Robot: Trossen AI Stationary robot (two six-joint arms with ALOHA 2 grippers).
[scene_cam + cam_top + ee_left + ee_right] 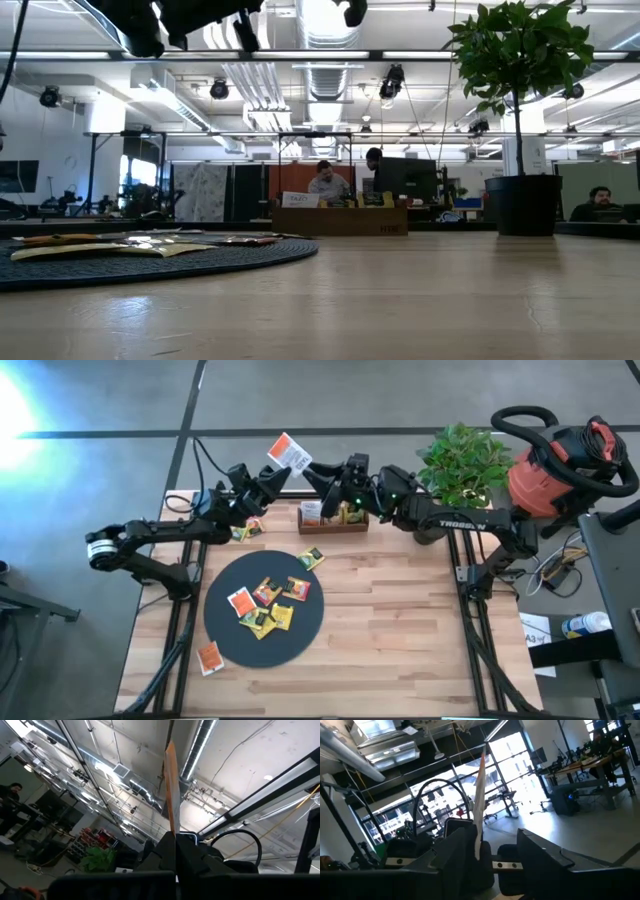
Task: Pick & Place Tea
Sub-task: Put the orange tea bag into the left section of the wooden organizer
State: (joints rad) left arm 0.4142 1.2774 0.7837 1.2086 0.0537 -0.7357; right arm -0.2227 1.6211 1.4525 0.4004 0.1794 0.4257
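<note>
L gripper [272, 472] pinches orange tea packet [290, 453] up in air, over table's far edge near tray [333, 520]. R gripper [318, 478] spread around same packet, handover likely. Risk: L lets go before R closes, packet drops. More packets on disc [300, 638].

A thin tea packet [479, 795] stands up on its edge. The right gripper's [492, 855] dark fingers [455, 852] are spread apart, with the packet rising from the gap between them.
</note>
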